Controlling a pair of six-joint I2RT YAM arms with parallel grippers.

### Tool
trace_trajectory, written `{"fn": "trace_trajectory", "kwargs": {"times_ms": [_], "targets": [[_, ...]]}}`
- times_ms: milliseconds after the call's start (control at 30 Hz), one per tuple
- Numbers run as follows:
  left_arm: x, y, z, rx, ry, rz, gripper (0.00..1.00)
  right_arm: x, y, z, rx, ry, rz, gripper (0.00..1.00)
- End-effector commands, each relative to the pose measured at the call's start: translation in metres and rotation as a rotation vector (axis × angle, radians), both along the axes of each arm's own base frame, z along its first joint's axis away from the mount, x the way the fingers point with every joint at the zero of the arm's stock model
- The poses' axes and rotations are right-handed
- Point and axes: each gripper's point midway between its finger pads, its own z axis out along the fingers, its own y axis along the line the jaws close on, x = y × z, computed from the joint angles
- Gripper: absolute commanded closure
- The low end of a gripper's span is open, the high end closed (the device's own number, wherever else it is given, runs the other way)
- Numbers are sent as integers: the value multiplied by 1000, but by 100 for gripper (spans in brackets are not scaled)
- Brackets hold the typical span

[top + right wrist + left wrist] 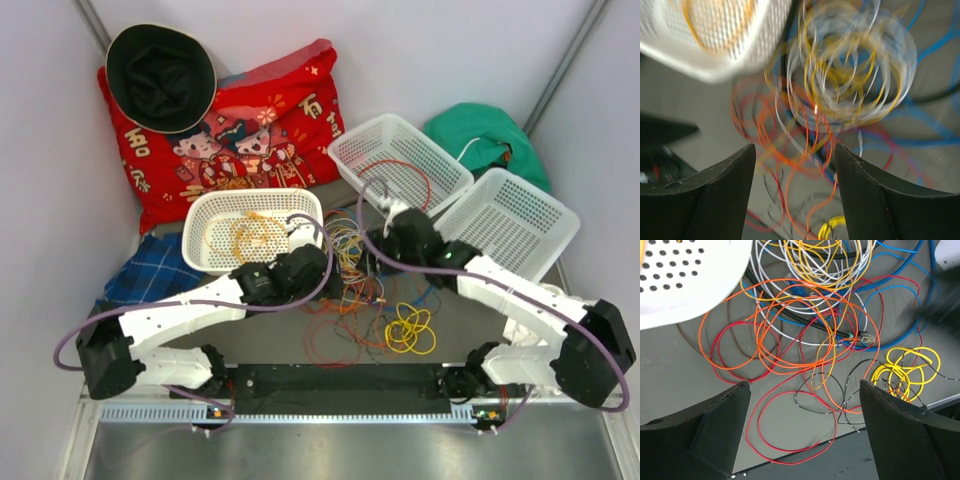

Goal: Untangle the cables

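The cables (350, 275) lie in a tangled heap on the grey table between the two arms. A yellow coil (410, 330) and a red loop (335, 345) lie toward the near side. My left gripper (312, 268) hovers open over the heap's left side. In the left wrist view my left gripper (804, 385) is empty above orange loops (790, 325), a red loop (790, 435) and the yellow coil (905, 370). My right gripper (385, 245) is over the heap's back middle. The right wrist view is blurred: my right gripper (794, 147) is open and empty above a grey-white and yellow coil (850, 65).
An oval white basket (188, 230) with yellow-orange wires stands left of the heap, close to my left gripper. Two rectangular white baskets (340, 150) (570, 215) stand at back right, one holding a red wire (400, 165). Red cushion (290, 110), black hat (160, 75), green bag (490, 135), plaid cloth (150, 270).
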Motion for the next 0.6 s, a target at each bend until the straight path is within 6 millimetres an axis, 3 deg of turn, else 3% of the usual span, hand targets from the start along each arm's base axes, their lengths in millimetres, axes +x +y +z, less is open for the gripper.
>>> {"fn": "trace_trajectory", "kwargs": {"times_ms": [0, 100, 233, 567], "targets": [[-9, 13, -2, -25, 34, 52, 7, -43, 14, -22, -26, -1, 97, 36], [-13, 19, -8, -28, 54, 69, 7, -63, 25, -49, -42, 47, 148, 36], [-20, 25, -13, -30, 82, 81, 8, -69, 32, -82, -124, 96, 156, 35], [-28, 34, -15, -52, 101, 105, 9, -37, 14, -133, -312, 110, -53, 31]]}}
